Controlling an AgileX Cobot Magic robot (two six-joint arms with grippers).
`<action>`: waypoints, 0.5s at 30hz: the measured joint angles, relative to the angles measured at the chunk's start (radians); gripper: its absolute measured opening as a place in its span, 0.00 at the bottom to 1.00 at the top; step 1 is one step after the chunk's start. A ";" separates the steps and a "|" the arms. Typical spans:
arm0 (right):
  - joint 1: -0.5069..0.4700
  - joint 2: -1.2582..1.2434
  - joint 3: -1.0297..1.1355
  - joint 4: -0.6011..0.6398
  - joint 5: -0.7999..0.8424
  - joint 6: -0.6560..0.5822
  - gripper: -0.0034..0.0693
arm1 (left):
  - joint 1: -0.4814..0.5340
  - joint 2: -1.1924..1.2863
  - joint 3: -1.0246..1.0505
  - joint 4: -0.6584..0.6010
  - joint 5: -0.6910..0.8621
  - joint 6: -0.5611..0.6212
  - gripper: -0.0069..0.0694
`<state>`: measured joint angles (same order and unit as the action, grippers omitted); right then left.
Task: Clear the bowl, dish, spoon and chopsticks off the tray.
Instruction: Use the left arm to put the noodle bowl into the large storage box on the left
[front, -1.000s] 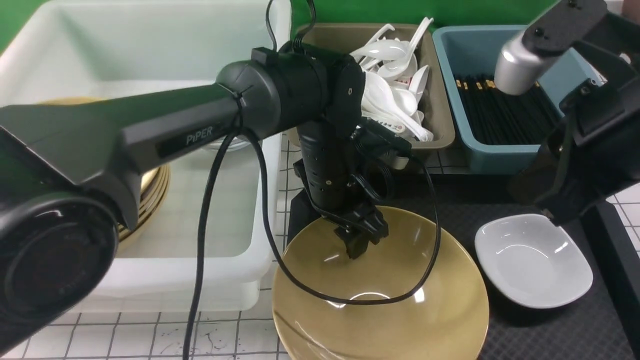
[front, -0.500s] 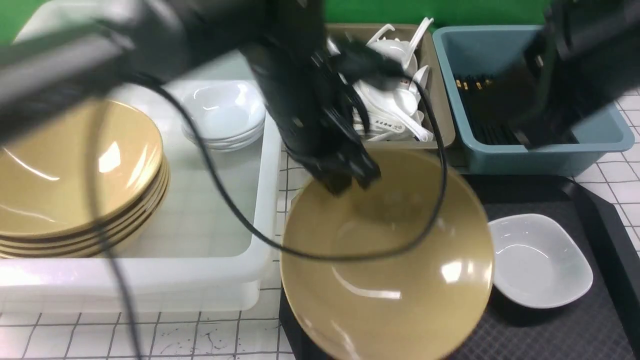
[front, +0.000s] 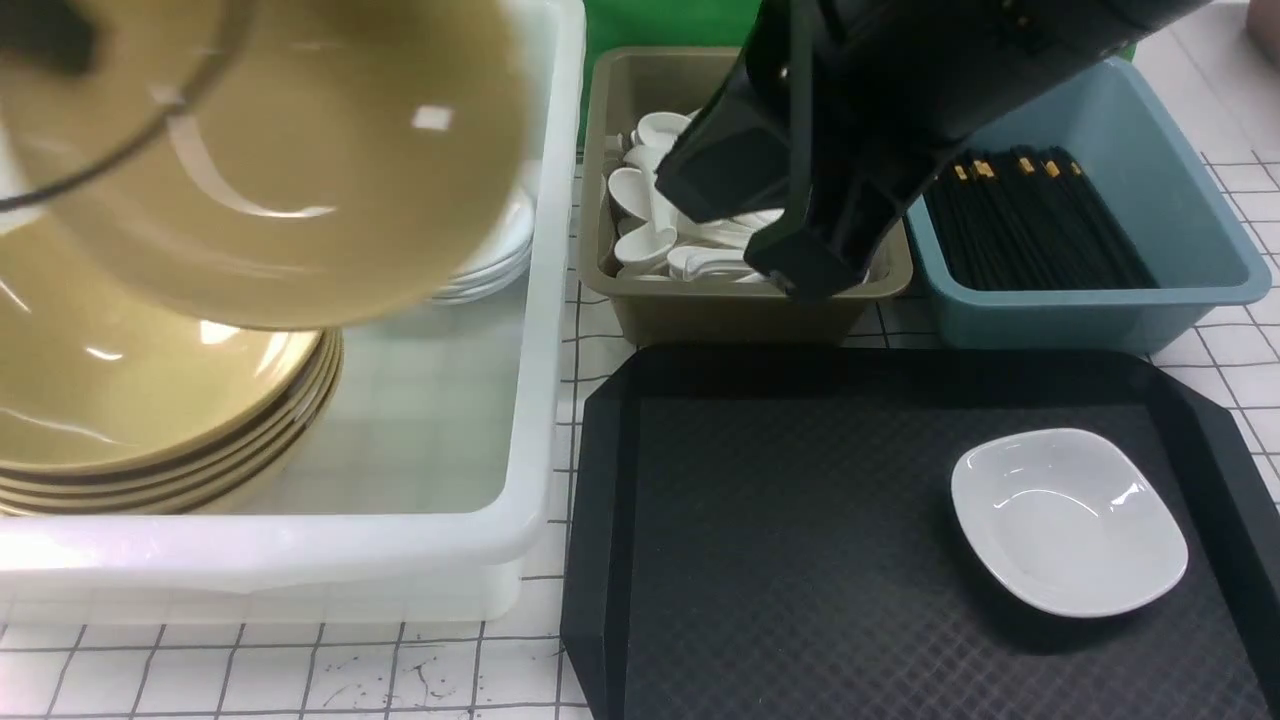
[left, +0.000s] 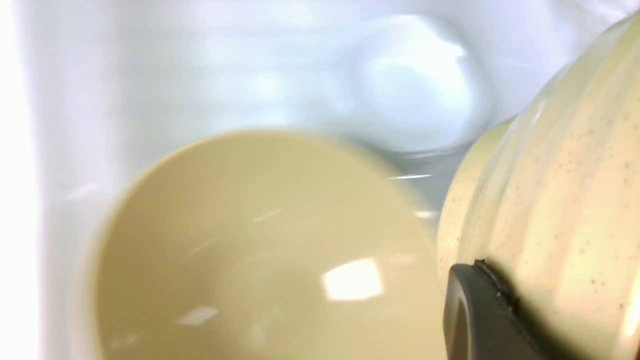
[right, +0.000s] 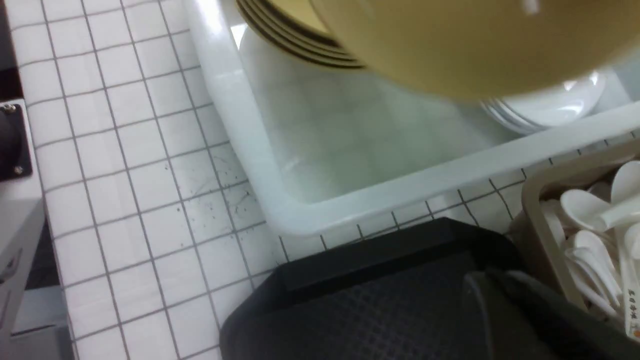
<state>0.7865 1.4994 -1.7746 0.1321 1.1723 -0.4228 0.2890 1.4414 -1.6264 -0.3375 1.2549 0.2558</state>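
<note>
My left gripper (left: 492, 287) is shut on the wall of the yellow bowl (front: 270, 160). One dark finger (left: 475, 315) presses its outside and the other is hidden. The bowl hangs tilted and blurred above the stacked yellow bowls (front: 150, 410) in the white tub (front: 300, 550). The white dish (front: 1070, 520) lies alone at the right of the black tray (front: 780, 540). My right gripper (front: 800, 275) hovers over the olive bin's front edge, its fingers (right: 482, 310) together and empty. White spoons (front: 660, 240) lie in that bin, black chopsticks (front: 1030, 230) in the blue bin.
The olive bin (front: 730, 315) and the blue bin (front: 1090, 315) stand just behind the tray. A stack of white dishes (front: 490, 265) sits at the back of the tub, partly hidden by the bowl. White tiled tabletop (front: 300, 670) lies in front.
My left arm has lifted the yellow bowl off the tray and swung it left, up over the tub. My right arm has moved left, from over the right side of the tray to above the olive bin.
</note>
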 joint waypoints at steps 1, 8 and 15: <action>0.000 0.000 0.000 -0.003 0.000 0.000 0.11 | 0.016 0.000 0.005 0.000 0.000 0.000 0.10; 0.000 0.003 0.000 -0.033 -0.021 -0.001 0.11 | 0.185 0.001 0.236 0.015 -0.066 0.000 0.10; 0.000 0.003 0.000 -0.037 -0.049 -0.019 0.11 | 0.204 0.004 0.368 0.052 -0.221 0.001 0.16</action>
<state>0.7865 1.5028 -1.7746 0.0954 1.1232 -0.4414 0.4929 1.4459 -1.2582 -0.2853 1.0339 0.2564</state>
